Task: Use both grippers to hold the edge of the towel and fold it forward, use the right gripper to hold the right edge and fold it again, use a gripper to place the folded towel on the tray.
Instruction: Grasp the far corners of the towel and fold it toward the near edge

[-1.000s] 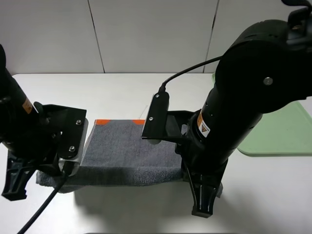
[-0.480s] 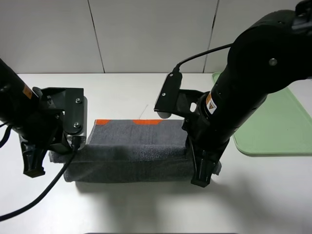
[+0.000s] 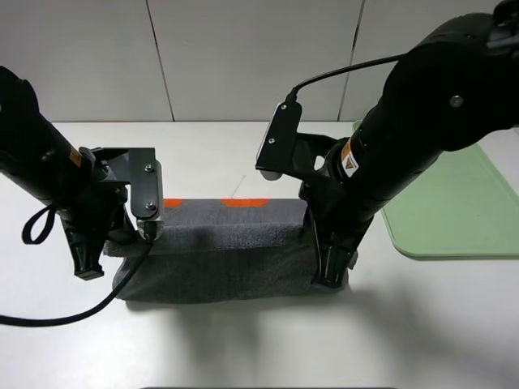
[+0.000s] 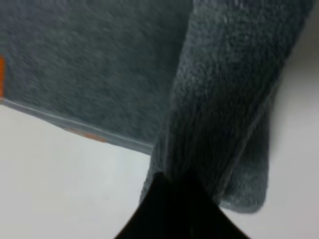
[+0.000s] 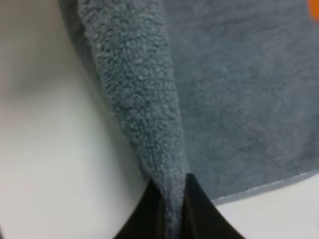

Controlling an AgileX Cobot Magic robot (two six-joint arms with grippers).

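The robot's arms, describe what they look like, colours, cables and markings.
Both are bulky and black with dark two-finger ends. The left arm has a silver-grey screwed plate and a trailing black cable. The right arm has a big rounded joint, black bracket and looped cable. Each wears a small orange-and-white sticker.

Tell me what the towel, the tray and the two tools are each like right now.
towel: half folded, its front edge pinched at both ends and held over the rest, with an orange strip showing at the back
left tool: shut on the towel's edge
right tool: shut on the towel's edge
tray: lying flat, no towel on it yet
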